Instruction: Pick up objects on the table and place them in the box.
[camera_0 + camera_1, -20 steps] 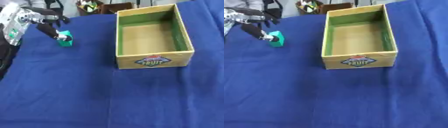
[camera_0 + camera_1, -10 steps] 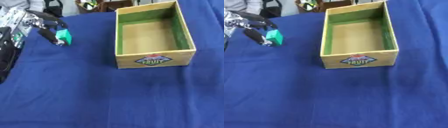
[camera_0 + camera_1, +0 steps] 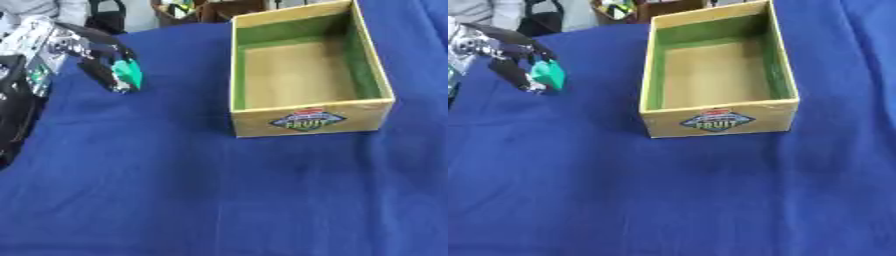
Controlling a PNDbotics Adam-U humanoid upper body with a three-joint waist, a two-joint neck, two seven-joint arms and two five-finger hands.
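A: Which step is this?

B: The grasp, I'd judge. The left hand has its fingers at a small green block, which rests at the fingertips on the blue cloth, left of the box and well apart from it

A: Is the block off the table?

B: No, it still rests on the cloth; the block sits tilted between the fingers with cloth showing below it

A: And the box?

B: Open on top, green inner walls, a bare floor, a fruit label on the near wall. Nothing in it that I can see

A: The right hand?

B: It shows in neither view

A: What does the next move call for?

B: Closing the fingers firmly on the block, then a lift before the sweep to the box. The block is small and only at the tips, so a loose grip could let it twist free

A: Anything else left to pick up?

B: No other object shows on the cloth. Some clutter lies beyond the far edge, too unclear to name
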